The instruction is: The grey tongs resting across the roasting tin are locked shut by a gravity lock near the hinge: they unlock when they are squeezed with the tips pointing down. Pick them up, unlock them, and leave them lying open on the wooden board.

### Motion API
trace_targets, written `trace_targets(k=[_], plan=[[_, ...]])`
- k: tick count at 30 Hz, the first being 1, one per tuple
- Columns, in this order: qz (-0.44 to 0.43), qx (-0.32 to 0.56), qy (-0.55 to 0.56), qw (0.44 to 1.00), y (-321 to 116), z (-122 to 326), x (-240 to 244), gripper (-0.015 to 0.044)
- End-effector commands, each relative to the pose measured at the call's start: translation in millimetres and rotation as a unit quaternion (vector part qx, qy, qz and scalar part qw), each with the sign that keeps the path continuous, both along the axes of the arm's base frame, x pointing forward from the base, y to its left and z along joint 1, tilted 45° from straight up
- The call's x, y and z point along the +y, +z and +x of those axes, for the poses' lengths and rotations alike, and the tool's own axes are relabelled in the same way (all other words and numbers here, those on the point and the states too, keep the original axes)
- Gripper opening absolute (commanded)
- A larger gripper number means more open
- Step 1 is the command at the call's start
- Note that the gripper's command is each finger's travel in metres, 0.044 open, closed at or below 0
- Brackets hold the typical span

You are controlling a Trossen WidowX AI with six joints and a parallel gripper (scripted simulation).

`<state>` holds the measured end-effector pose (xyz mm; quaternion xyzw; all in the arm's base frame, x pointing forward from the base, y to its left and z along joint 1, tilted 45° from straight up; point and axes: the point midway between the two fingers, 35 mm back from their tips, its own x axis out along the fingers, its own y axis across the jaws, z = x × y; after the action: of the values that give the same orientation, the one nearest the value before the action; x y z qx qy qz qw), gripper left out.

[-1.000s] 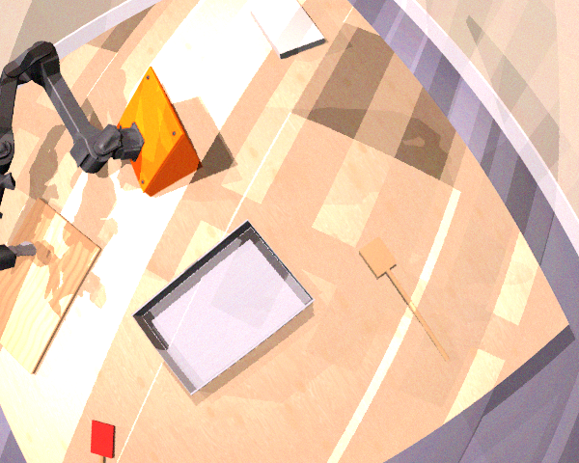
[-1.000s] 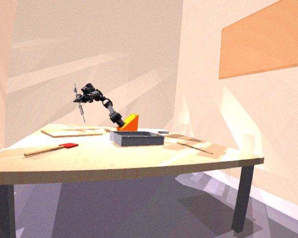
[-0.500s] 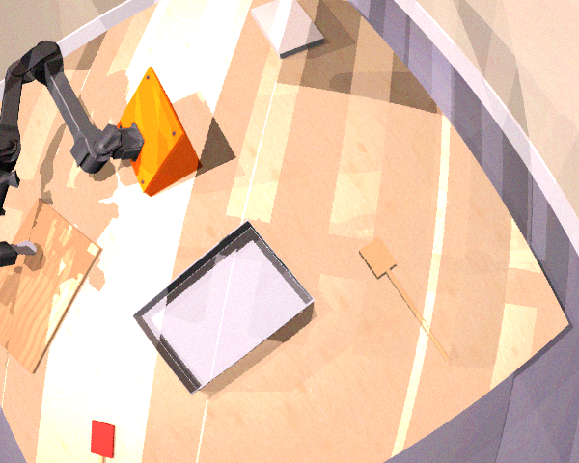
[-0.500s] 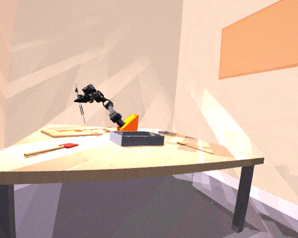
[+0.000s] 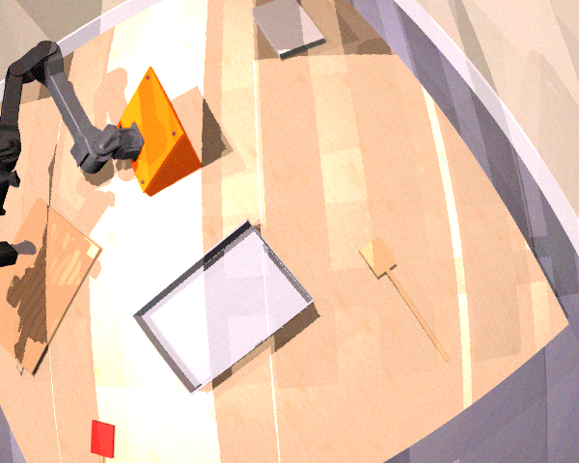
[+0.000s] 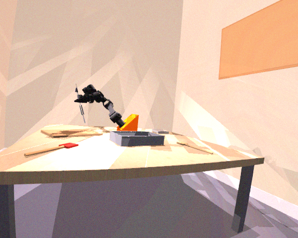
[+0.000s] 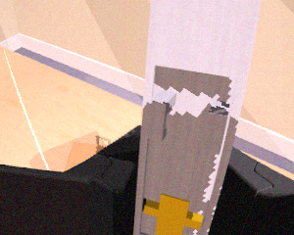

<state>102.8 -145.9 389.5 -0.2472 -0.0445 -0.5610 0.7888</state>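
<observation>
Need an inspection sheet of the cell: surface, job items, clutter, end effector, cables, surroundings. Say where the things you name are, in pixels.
Surface: wood table point(image 5: 404, 164) point(image 6: 133, 171), strong light patches
Job items: tongs point(image 6: 82, 110) point(image 7: 186, 147) held above the table, steeply tilted; tin point(image 5: 230, 309) point(image 6: 142, 141) and board point(image 5: 72, 299) point(image 6: 59, 134) on the table
Clutter: red-headed tool point(image 5: 102, 438) point(image 6: 69, 145), wooden tool point(image 5: 414, 309) point(image 6: 197, 148), grey slab point(image 5: 289, 24) point(image 6: 160, 131)
End effector point(image 6: 78, 99): shut on the tongs
Cables: nothing seen
Surroundings: orange wall panel point(image 6: 264, 43)

Black-and-grey jointed arm point(image 5: 70, 107) point(image 6: 109, 106) raised, bent; black parallel-jaw gripper point(image 5: 3, 253) point(image 6: 77, 99) point(image 7: 169, 137) roughly level, closed on something.
</observation>
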Motion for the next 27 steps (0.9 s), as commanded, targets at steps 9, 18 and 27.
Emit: trace_targets(k=[9, 18, 27], plan=[[0.0, 0.0, -0.001, 1.0, 0.4, -0.4, -0.1, -0.015], [0.033, 0.024, 0.002, 0.999, 4.2, 10.9, -7.0, -0.015], [0.088, 0.051, 0.001, 0.995, 6.3, 22.3, -16.7, -0.015]])
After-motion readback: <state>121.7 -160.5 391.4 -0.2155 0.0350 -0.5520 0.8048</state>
